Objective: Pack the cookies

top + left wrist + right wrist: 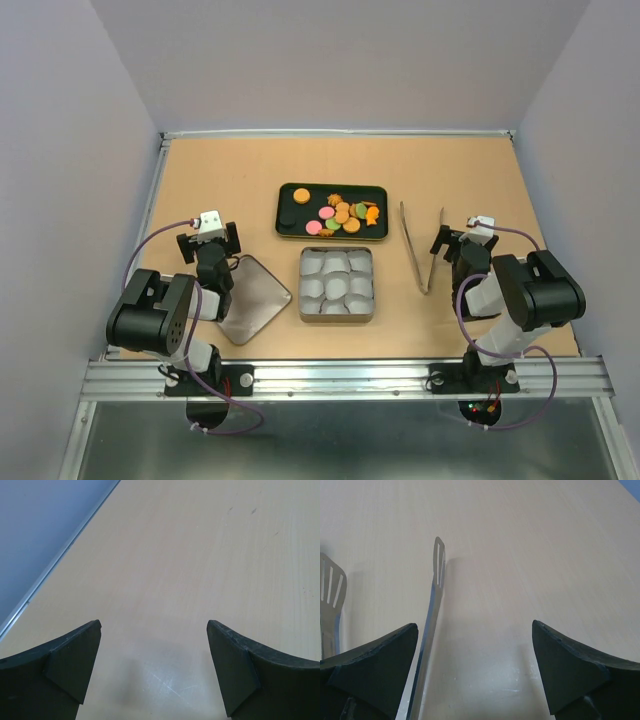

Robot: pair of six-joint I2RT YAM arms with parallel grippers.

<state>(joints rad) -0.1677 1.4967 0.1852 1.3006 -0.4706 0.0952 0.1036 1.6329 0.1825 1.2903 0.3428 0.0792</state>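
Steel tongs lie right of the tin, their long axis running away from the arm bases. They sit just left of the right jaws, which stand apart, as do the left jaws. Flat, coin-like cookies sit on the black tray behind the tin.

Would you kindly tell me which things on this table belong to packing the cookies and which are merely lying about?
For the job: cookies; black tray holding them; tin; paper cups inside it; tongs.
Lying about: lid, flat beside the tin, likely unneeded until the end.
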